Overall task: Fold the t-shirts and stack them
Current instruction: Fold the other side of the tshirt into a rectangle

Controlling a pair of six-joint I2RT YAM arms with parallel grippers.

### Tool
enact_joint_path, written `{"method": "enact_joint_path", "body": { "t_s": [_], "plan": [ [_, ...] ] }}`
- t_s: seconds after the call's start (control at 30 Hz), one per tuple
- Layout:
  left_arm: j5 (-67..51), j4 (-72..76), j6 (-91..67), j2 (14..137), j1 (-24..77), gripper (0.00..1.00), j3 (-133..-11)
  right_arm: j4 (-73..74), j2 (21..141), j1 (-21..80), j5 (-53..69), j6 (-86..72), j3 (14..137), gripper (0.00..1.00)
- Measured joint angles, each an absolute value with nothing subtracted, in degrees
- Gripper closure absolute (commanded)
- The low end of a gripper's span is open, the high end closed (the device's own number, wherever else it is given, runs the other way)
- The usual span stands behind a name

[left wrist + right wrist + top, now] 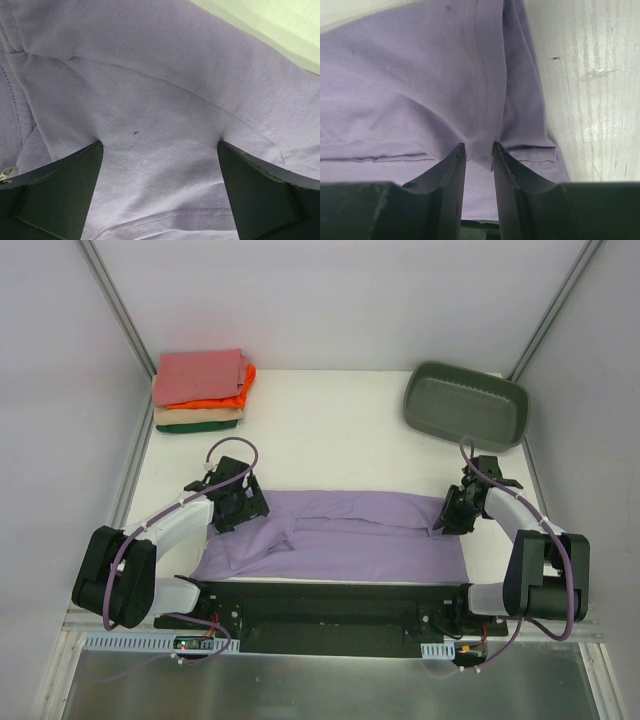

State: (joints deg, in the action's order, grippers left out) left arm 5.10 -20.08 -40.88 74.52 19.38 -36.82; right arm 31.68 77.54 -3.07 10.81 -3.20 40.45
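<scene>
right jaws tight on lavender t-shirt (420, 90) fold, tip hidden

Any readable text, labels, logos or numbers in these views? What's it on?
None readable.
No print or tag shows on the plain light purple cloth t-shirt in any view.
No markings visible on the stack of folded cloth t-shirts or the grey-green plastic tub.
Any markings on the small circuit boards by the arm bases are too small to read.
</scene>
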Motion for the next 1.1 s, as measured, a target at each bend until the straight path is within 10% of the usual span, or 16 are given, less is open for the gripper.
{"method": "enact_joint_path", "body": {
  "t_s": [0.4,0.63,1.1],
  "plan": [
    [5.1,-20.12,-40.88,74.56,19.35,0.01,-36.86,30.79,77.23,-3.07,12.47,-3.42,40.45,0.76],
    [5.06,-20.08,-40.88,74.7,19.0,0.01,-36.95,30.24,78.83,-3.05,11.29,-3.99,40.27,0.99],
    [5.04,-20.01,-40.86,75.26,18.24,0.01,-37.34,30.96,73.93,-2.87,4.73,-2.85,40.25,0.99]
  ]
}}
